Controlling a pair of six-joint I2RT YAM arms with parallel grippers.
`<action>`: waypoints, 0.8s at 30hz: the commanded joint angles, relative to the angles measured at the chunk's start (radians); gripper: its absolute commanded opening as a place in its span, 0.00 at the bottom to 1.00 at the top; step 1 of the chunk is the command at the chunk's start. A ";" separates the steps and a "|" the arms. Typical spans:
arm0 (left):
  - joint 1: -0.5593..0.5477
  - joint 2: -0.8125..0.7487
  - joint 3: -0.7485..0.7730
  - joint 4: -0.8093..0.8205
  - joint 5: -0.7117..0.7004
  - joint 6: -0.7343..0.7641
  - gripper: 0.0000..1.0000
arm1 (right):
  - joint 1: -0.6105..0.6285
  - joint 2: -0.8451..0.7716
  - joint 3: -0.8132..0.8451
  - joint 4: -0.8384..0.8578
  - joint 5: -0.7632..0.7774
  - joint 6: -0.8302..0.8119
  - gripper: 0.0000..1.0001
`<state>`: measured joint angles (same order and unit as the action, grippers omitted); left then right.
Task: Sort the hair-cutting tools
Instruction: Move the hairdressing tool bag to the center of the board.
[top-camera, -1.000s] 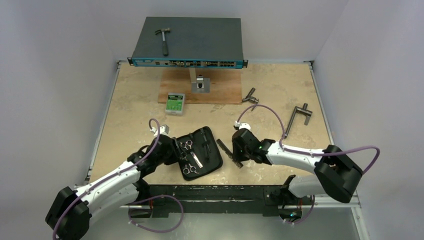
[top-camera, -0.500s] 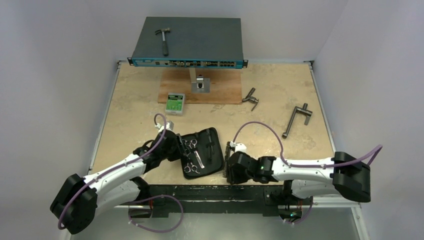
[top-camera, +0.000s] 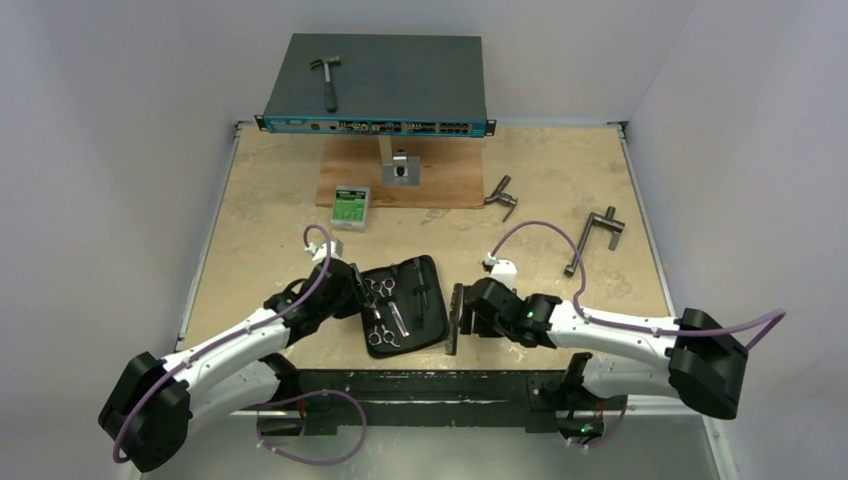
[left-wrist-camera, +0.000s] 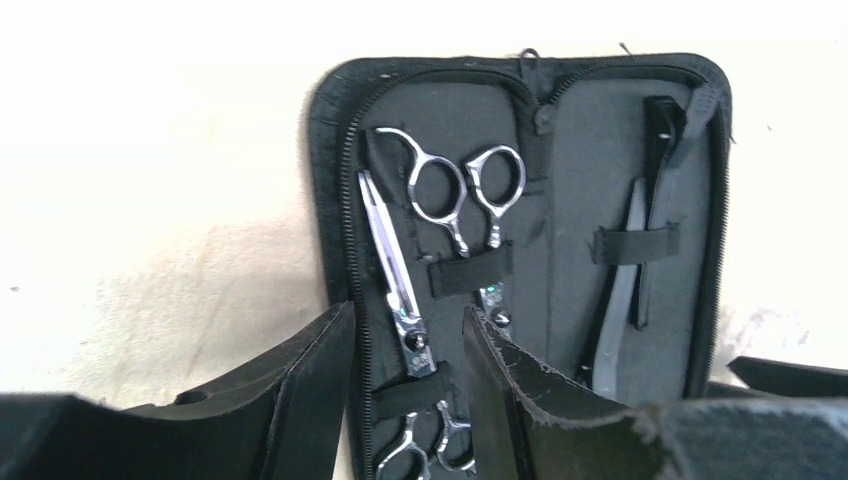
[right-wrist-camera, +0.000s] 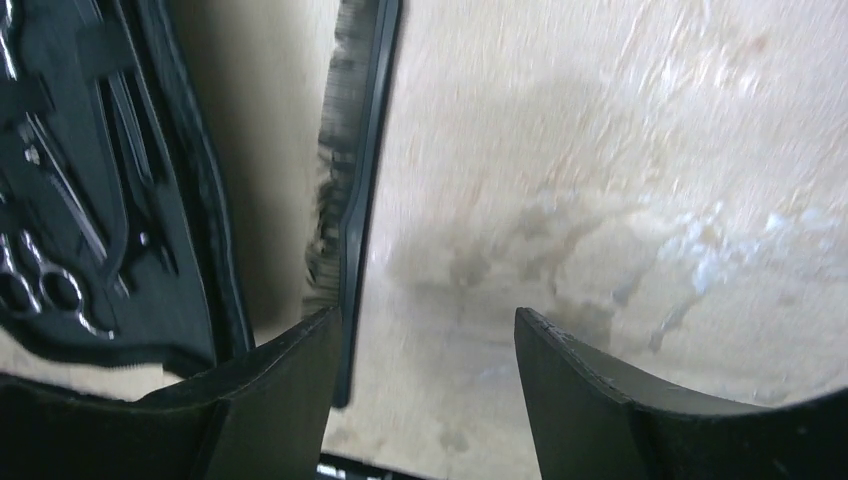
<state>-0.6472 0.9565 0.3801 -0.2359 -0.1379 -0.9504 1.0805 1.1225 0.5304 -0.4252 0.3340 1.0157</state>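
Two scissors (left-wrist-camera: 392, 262) and the clips (left-wrist-camera: 652, 190) are sitting strapped in the open case (left-wrist-camera: 580, 150); the comb (right-wrist-camera: 357, 170) is lying on the table (right-wrist-camera: 620, 180) beside it. We are judging the comb step in hand: the right gripper (right-wrist-camera: 428, 320), fingers spread, is hovering alongside it; the left gripper (left-wrist-camera: 408, 312), part spread, is straddling the case's left half. The next move is calling for centring on the comb.

Silver scissors (left-wrist-camera: 392, 270) and, apparently, black clips (left-wrist-camera: 651, 200) sit strapped in the case (left-wrist-camera: 590, 170); the comb (right-wrist-camera: 362, 150) lies beside it.
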 joint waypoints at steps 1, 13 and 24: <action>0.006 -0.016 0.039 -0.070 -0.110 -0.026 0.43 | -0.088 0.049 0.072 0.124 0.044 -0.108 0.63; 0.006 -0.384 -0.028 -0.221 -0.152 -0.065 0.44 | -0.208 0.084 0.147 0.419 -0.240 -0.299 0.60; 0.006 -0.454 -0.094 -0.225 -0.046 -0.069 0.44 | -0.208 0.275 0.182 0.465 -0.317 -0.337 0.42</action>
<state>-0.6472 0.5190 0.3145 -0.4580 -0.2192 -1.0115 0.8738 1.3895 0.6636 0.0101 0.0334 0.7197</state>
